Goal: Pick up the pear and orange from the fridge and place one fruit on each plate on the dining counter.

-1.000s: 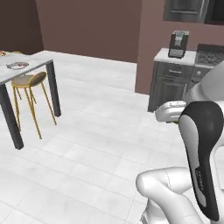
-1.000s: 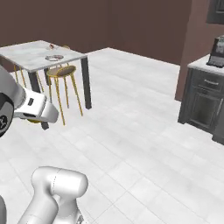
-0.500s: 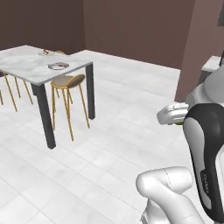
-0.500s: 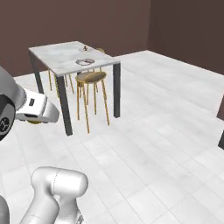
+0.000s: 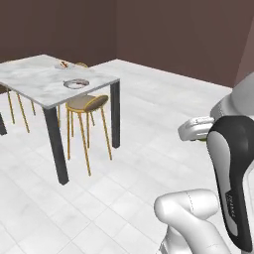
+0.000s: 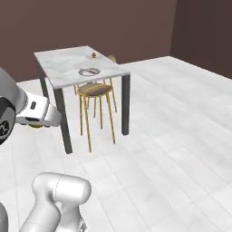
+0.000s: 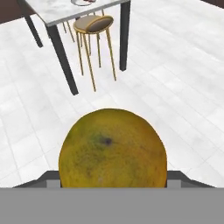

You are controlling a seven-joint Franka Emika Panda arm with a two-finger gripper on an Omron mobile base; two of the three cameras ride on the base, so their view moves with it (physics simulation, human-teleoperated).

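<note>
A yellow-orange, olive-shaded orange (image 7: 113, 148) looms large in the hand view, with my gripper (image 7: 113, 180) shut on it. From the base views the hand (image 5: 196, 130) (image 6: 38, 118) hangs at mid height over the floor, well short of the dining counter (image 5: 34, 82) (image 6: 61, 61) (image 7: 59, 15). A sliver of the orange (image 6: 36, 126) peeks out under the hand. On the marble top sit two pale plates: the near plate (image 5: 75, 84) (image 6: 89, 71) and a far plate (image 5: 63, 64) carrying a red-and-yellow piece (image 6: 94, 55). The pear and the fridge are out of view.
Gold-legged stools (image 5: 88, 103) (image 6: 95, 89) (image 7: 93, 24) stand tucked against the counter's near side, beside its dark legs (image 5: 55, 146). White tiled floor stretches between me and the counter. Brown walls close off the back.
The whole picture has swung: the base has turned and driven, so the dining counter now stands nearer and more central, and the kitchen cabinets have left the views. The orange stays gripped.
</note>
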